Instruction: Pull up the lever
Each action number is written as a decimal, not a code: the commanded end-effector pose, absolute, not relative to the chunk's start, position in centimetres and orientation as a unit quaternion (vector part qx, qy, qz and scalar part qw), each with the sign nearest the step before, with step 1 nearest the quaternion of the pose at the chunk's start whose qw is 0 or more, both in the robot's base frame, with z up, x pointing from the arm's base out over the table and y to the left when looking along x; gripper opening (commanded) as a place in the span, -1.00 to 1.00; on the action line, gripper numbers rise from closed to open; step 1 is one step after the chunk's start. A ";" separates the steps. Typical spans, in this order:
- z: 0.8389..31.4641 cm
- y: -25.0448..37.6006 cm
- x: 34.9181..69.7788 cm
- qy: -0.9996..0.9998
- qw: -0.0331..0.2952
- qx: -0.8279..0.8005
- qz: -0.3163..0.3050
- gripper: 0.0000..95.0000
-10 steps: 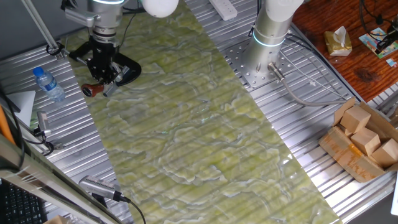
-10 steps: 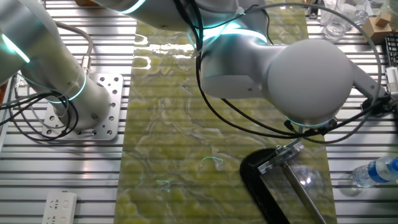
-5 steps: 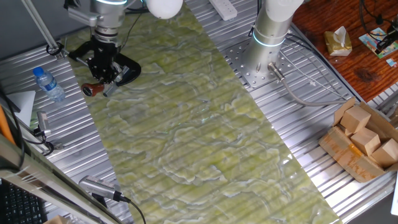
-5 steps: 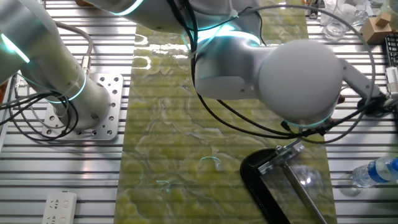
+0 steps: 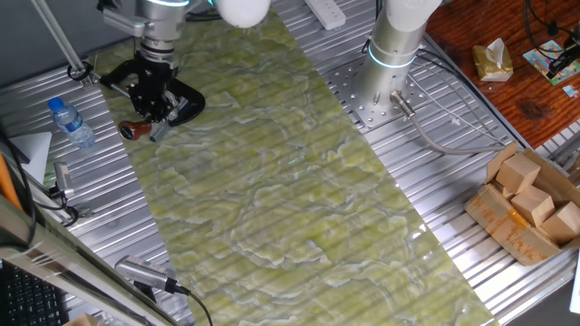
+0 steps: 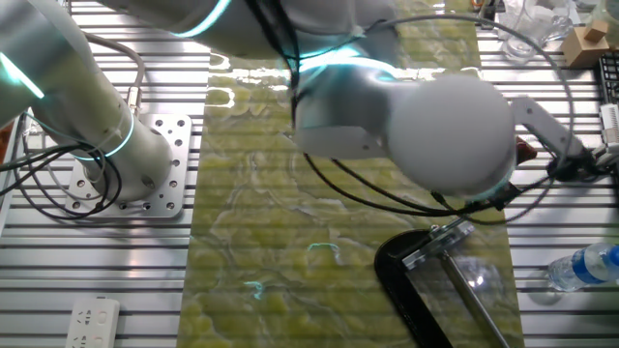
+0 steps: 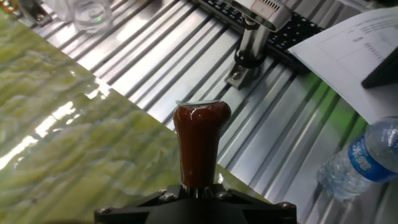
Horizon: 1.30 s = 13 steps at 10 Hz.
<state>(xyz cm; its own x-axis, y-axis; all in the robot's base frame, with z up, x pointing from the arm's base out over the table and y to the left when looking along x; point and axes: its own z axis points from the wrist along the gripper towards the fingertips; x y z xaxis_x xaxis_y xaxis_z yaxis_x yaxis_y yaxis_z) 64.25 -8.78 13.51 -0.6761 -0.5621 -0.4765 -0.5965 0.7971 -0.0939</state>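
The lever's dark-red knob (image 5: pixel 134 130) lies at the far left of the green mat, sticking out of the black C-shaped clamp (image 5: pixel 186 101). My gripper (image 5: pixel 154 109) stands right over the clamp, with its black fingers down on the lever arm just behind the knob. In the hand view the knob (image 7: pixel 199 143) juts straight out from between the jaws of the gripper (image 7: pixel 198 190), which look shut on the lever's stem. In the other fixed view my arm hides the gripper. Only the clamp (image 6: pixel 401 275), its long silver rod (image 6: pixel 474 300) and a bit of the knob (image 6: pixel 525 151) show.
A water bottle (image 5: pixel 71 122) lies on the ribbed table left of the clamp, and it also shows in the hand view (image 7: pixel 360 162). A keyboard (image 7: pixel 292 28) and a paper sheet (image 7: pixel 354 50) lie beyond the knob. The arm's base (image 5: pixel 381 91) and a box of wooden blocks (image 5: pixel 530 204) stand at the right.
My arm has swung a little leftward in the other fixed view, uncovering the red knob at the right. The gripper stays at the clamp and the knob has barely moved.
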 end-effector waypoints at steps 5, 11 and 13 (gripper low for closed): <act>16.7 -9.7 62.6 0.915 0.244 -0.321 0.032 -1.00; 16.9 -9.9 62.5 0.915 0.242 -0.322 0.037 -1.00; 16.8 -9.9 62.6 0.916 0.240 -0.320 0.032 -1.00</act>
<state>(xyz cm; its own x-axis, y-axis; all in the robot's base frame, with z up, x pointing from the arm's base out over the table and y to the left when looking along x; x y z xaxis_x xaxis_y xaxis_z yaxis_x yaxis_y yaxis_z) 63.61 -9.28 14.40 -0.6828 -0.5712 -0.4556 -0.5979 0.7952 -0.1008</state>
